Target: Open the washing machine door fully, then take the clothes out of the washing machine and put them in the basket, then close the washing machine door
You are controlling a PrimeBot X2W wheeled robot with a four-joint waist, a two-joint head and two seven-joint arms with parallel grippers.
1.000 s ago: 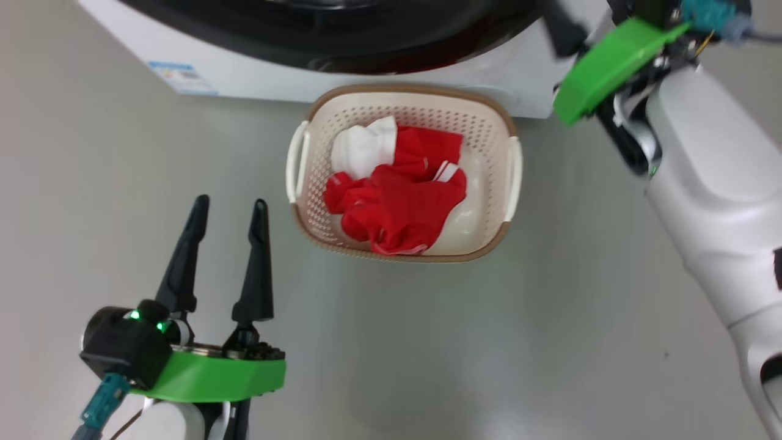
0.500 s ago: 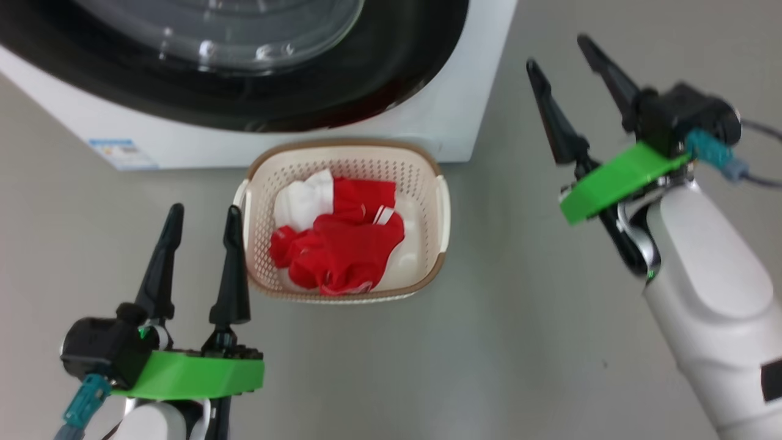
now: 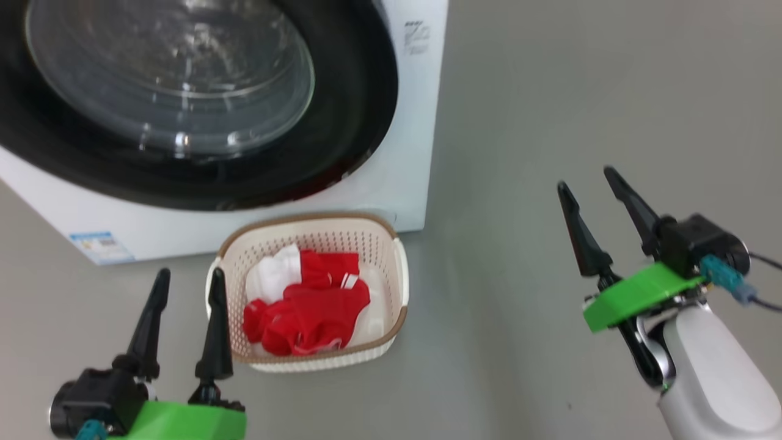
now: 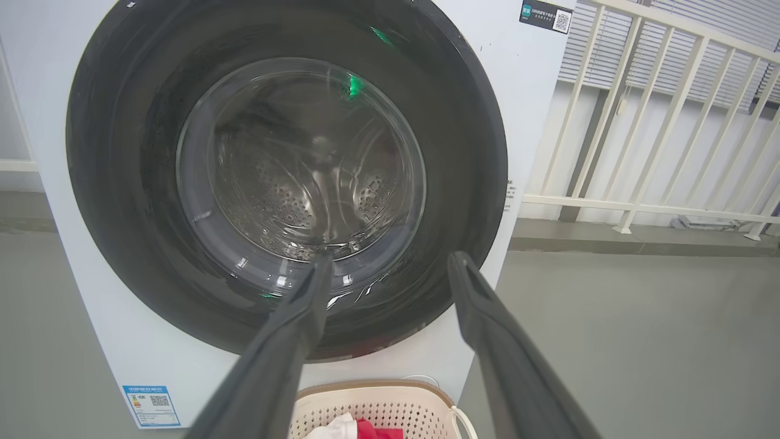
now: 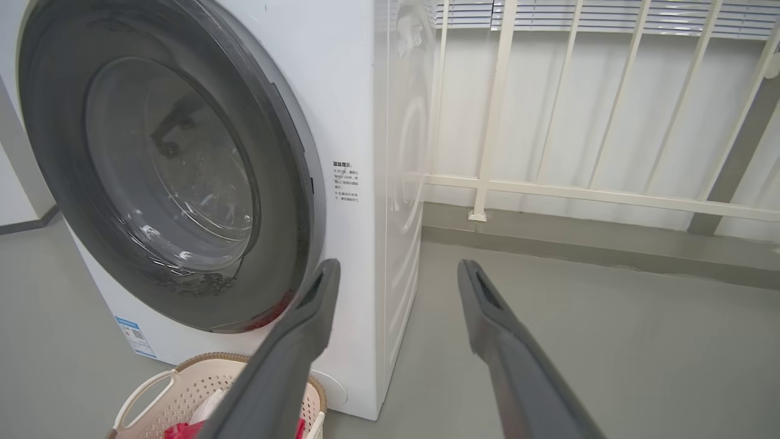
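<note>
While both arms' jaws gape empty, the washing machine [image 3: 409, 153] bears a blue label [image 4: 151, 405] — print illegible.

Right gripper [image 5: 397, 268], fingers spread apart, facing the washing machine [image 5: 359, 122] with its door [image 5: 164, 164] flush. Basket [image 5: 201, 366] holding clothes [image 5: 177, 431] at lower left; white railing [image 5: 597, 198] behind.

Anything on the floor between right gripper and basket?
No. In the head view the stretch between the right gripper and the basket is bare grey floor.
</note>
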